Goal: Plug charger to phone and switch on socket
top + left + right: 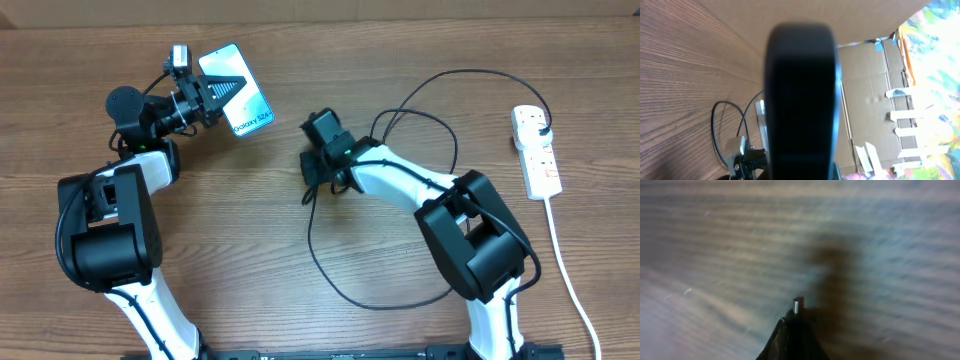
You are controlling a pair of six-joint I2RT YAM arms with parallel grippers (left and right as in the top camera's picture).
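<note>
Right end effector (318,178) clamping charger (796,306) tip, left end effector (222,92) gripping phone (240,90)

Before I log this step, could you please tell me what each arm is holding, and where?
The left gripper grips the phone at its long side. The right gripper pinches the charger just behind its connector tip.

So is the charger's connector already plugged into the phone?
No: overhead, the phone sits in the left arm's jaws, while the charger stays apart near the right arm.

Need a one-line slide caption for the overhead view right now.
Left gripper holds the phone up off the table while right gripper grips the charger cable; socket waits at right.
</note>
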